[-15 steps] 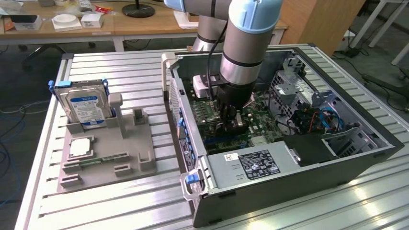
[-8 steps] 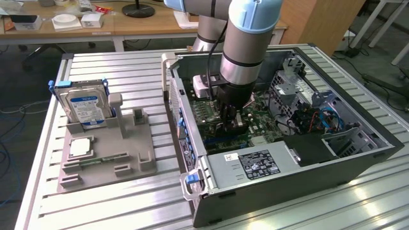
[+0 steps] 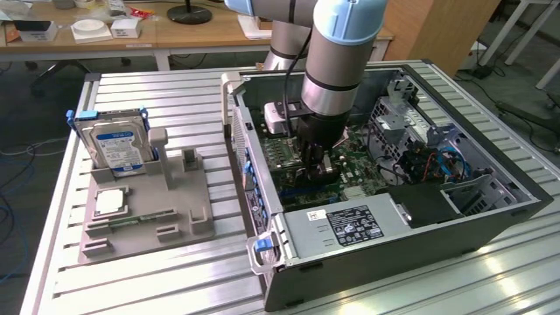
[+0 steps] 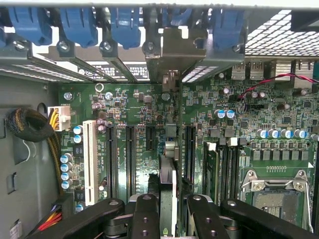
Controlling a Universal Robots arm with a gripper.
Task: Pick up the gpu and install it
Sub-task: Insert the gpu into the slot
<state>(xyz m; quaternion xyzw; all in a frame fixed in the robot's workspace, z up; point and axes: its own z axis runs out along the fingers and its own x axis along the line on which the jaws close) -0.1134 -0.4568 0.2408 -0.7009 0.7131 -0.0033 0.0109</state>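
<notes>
The gpu [image 4: 168, 172] shows in the wrist view as a thin slab seen edge-on, standing upright over the green motherboard [image 4: 134, 164] between two black expansion slots. Its metal end bracket [image 4: 172, 52] reaches the case's rear slot openings under the blue latches. My gripper [image 4: 168, 201] is shut on the gpu, one black finger [image 4: 144, 214] on each side of it. In the exterior view my gripper [image 3: 319, 172] is down inside the open computer case [image 3: 490, 216], low over the motherboard.
A white slot [image 4: 89, 162], memory slots [image 4: 222, 167] and the CPU socket [image 4: 273, 194] flank the card. A power supply [image 3: 350, 223] and drive cages [image 3: 411, 128] crowd the case. At the exterior view's left, a grey fixture [image 3: 170, 216] holds a hard drive [image 3: 118, 147].
</notes>
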